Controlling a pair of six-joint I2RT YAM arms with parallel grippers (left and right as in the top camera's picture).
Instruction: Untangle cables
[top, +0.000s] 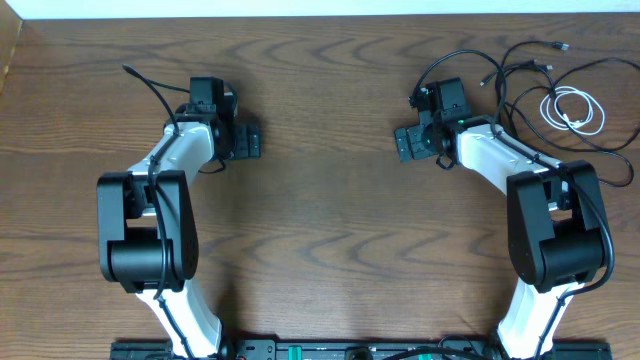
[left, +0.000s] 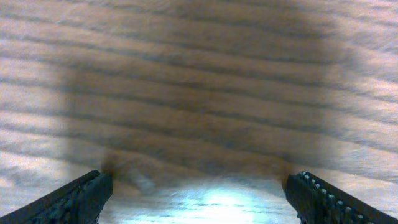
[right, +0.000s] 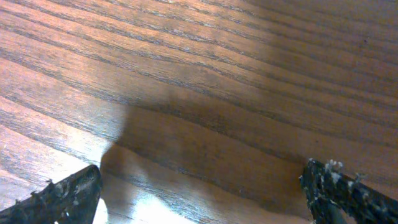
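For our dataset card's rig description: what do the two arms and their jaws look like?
The left arm and right arm match: white shells, black joint housings, a thin black cable along each. The left gripper and right gripper are black, jaws with ridged edges; the right's carry pale specks.

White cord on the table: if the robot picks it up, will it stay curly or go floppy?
Probably floppy: the white cord is thin and lies in loose loops, so it would likely droop. It looks light, so a push may slide the whole bunch. The black cords lie close around it and might drag along.
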